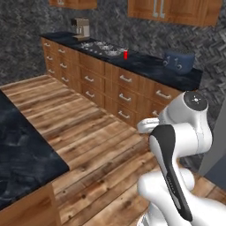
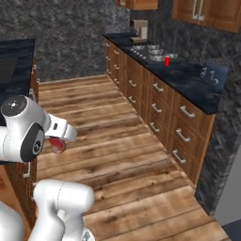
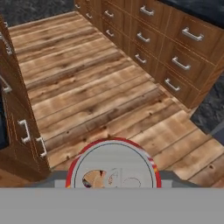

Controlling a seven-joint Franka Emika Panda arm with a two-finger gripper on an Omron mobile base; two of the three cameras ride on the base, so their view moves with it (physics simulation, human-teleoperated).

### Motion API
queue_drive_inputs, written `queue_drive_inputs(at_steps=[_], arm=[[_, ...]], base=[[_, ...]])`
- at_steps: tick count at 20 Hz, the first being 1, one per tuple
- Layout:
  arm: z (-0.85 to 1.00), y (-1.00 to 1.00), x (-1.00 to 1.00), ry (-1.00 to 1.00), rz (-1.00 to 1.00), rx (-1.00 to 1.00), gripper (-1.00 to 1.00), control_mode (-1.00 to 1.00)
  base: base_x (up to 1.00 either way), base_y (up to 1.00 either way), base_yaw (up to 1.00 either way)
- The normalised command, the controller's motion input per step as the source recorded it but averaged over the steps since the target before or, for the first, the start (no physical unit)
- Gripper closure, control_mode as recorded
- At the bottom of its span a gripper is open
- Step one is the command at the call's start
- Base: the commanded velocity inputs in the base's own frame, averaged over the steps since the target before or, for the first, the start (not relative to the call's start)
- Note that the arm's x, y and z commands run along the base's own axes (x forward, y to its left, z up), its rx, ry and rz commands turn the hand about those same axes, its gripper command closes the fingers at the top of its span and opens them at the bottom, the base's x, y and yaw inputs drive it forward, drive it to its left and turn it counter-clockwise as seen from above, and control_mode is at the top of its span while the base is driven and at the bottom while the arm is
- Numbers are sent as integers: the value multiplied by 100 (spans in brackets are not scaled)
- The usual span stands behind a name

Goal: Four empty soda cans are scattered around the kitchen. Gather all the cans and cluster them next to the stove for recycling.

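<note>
A red soda can (image 2: 57, 145) hangs under my hand, and my gripper (image 2: 58, 141) is shut on it above the wooden floor. The hand view looks down on this can's silvery top with its red rim (image 3: 113, 168), which hides the fingertips. Another red soda can (image 1: 126, 54) (image 2: 167, 61) stands upright on the dark counter, just beside the near end of the stove (image 1: 99, 47) (image 2: 148, 51). The stove is a black cooktop with silver burners, far ahead of my gripper.
A coffee machine (image 1: 80, 28) (image 2: 140, 29) stands beyond the stove. A blue appliance (image 1: 178, 61) (image 2: 214, 70) sits on the near end of that counter. A dark-topped island (image 1: 22, 154) (image 2: 14, 61) lies to my left, wooden drawers (image 3: 175, 65) to my right, with open floor (image 3: 87, 96) between.
</note>
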Motion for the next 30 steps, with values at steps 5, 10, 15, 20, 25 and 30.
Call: queue_drive_inputs(at_steps=[5,10,15,20,25,30], arm=[[0,0,0,0,0,0,100,100],[0,0,0,0,0,0,100,100],[0,0,0,0,0,0,100,100],[0,0,0,0,0,0,100,100],[0,0,0,0,0,0,100,100],[0,0,0,0,0,0,100,100]], base=[[70,-19,3],[71,-17,3],[71,-16,2],[71,-15,3],[71,-15,4],[72,-15,3]])
